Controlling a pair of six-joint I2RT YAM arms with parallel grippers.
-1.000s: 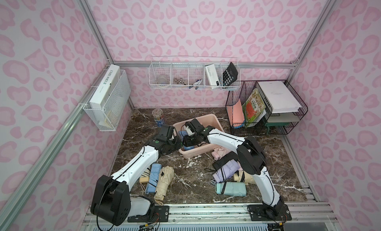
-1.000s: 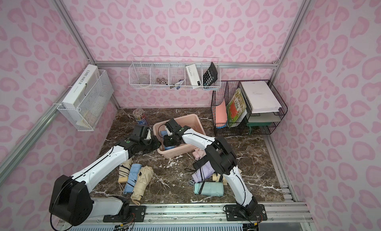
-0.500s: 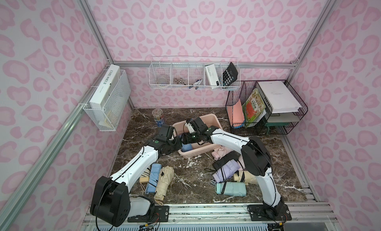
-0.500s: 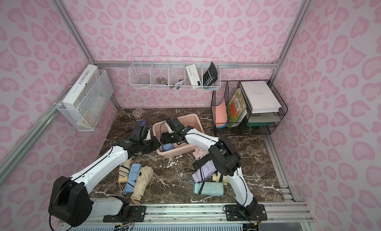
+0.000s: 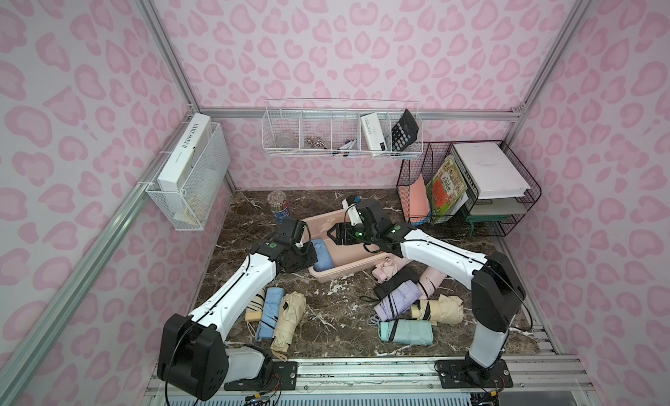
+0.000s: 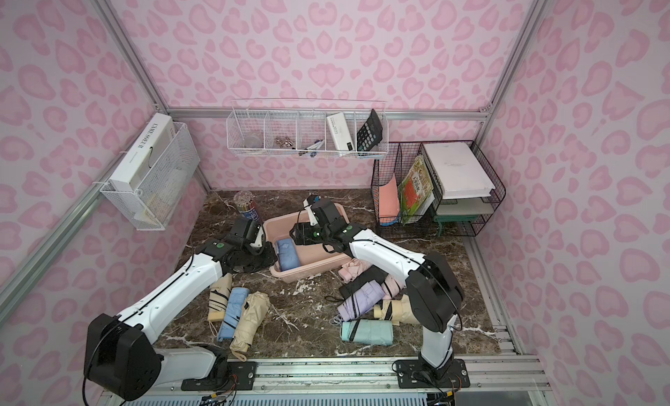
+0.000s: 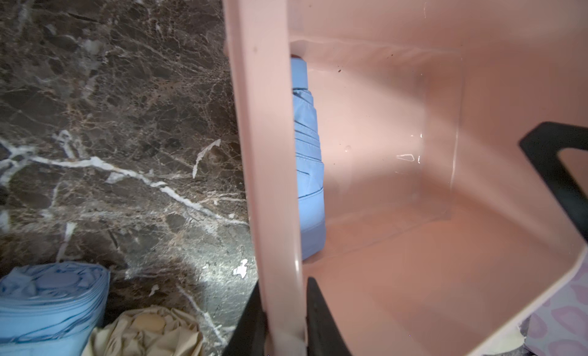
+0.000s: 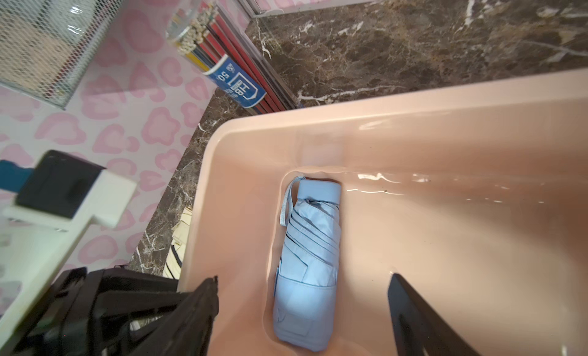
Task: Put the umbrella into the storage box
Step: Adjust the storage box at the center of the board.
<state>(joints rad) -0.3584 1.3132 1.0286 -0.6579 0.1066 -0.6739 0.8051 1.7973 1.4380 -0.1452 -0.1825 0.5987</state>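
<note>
The peach-pink storage box (image 5: 344, 272) (image 6: 308, 270) sits tilted at mid-table. A folded light-blue umbrella (image 5: 322, 256) (image 6: 287, 254) lies inside it, along the left wall. My left gripper (image 5: 309, 253) (image 7: 284, 290) is shut on the storage box's left rim (image 7: 270, 147), one finger outside and one inside. The umbrella (image 7: 308, 166) shows just past that rim. My right gripper (image 5: 331, 235) (image 6: 294, 235) (image 8: 304, 278) hangs open over the storage box (image 8: 381, 109). Its fingers stand well apart on either side of the umbrella (image 8: 310, 265) and do not touch it.
More folded umbrellas lie on the marble: a beige and blue group (image 5: 275, 313) at front left, and pink, black, lilac, beige and mint ones (image 5: 406, 302) at front right. A pencil tube (image 5: 279, 206) stands behind the box. A black wire rack (image 5: 467, 190) stands at back right.
My right gripper has opened and let go of the blue umbrella, which now lies in the box. The left gripper has kept its hold on the rim.
</note>
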